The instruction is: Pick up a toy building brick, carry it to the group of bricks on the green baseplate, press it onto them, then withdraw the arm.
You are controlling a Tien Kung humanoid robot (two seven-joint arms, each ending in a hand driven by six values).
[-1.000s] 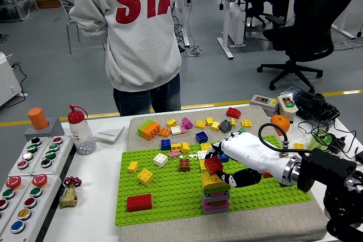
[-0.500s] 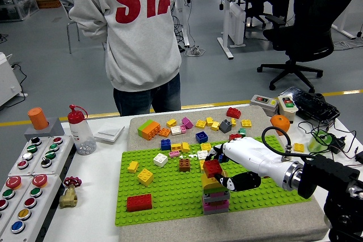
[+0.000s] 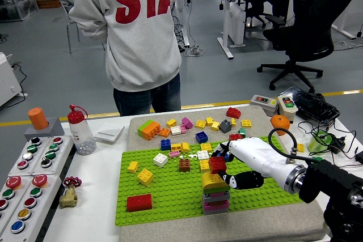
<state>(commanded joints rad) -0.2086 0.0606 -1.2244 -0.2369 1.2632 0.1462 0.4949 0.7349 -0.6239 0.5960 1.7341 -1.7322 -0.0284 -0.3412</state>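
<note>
Item, left: white counter (image 3: 102, 185) carrying a panel of coloured push buttons (image 3: 28, 182).

Item, centre: green studded baseplate (image 3: 170, 196) with a short stack of bricks (image 3: 216, 195), yellow rounded piece on top.

Item, right: my right hand (image 3: 227, 171), fingers clamped on a small red toy brick (image 3: 217, 164), which sits just above and slightly right of the stack (contact unclear).

Room: grey-sweatshirted person (image 3: 136, 32) stands beyond the counter's far edge.

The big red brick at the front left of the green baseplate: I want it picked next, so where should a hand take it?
Grip the big red brick across its short width, on the two long side walls, coming straight down from above. It lies flat, studs up, on the green baseplate with bare plate all round, so its sides look free; the nearest yellow brick sits clear behind it.
</note>
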